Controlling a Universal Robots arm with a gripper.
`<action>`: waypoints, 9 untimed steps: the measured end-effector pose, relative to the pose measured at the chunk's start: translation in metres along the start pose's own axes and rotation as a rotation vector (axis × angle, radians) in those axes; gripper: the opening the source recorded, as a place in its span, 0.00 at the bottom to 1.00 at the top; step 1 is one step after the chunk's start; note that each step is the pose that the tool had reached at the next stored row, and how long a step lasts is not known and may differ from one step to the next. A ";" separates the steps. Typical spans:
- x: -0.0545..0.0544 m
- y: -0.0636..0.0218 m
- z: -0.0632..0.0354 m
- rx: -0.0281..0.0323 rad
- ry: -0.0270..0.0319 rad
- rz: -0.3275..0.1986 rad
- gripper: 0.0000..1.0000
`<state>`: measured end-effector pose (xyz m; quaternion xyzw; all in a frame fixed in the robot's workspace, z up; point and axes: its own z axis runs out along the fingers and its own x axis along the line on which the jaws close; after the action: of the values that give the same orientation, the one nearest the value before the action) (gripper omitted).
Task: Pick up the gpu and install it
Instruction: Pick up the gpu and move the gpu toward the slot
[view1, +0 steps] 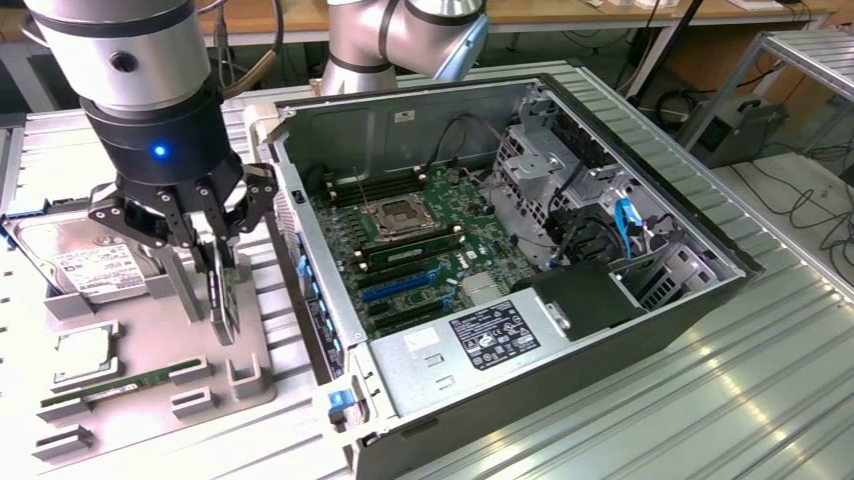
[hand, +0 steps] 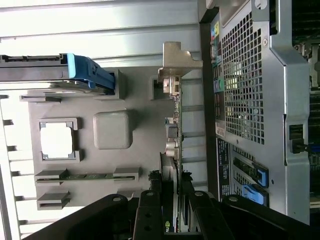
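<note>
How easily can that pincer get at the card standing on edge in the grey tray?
Easily. The pincer already has hold of the gpu, and the computer case sits off to one side.

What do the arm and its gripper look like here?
The arm is a thick silver-grey tube with a dark band. A further joint is silver with a blue-grey cap. The gripper has a round black body with a lit blue dot, and its fingers are black bolted linkages.
</note>
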<state>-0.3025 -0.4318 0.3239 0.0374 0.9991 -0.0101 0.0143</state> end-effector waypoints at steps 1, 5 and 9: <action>0.000 0.0000 -0.0006 0.0000 0.0000 0.000 0.26; 0.000 0.0000 -0.0023 0.0001 0.0000 0.000 0.26; 0.000 -0.0001 -0.0044 0.0000 0.0000 0.000 0.26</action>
<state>-0.3025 -0.4319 0.3282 0.0374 0.9991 -0.0102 0.0143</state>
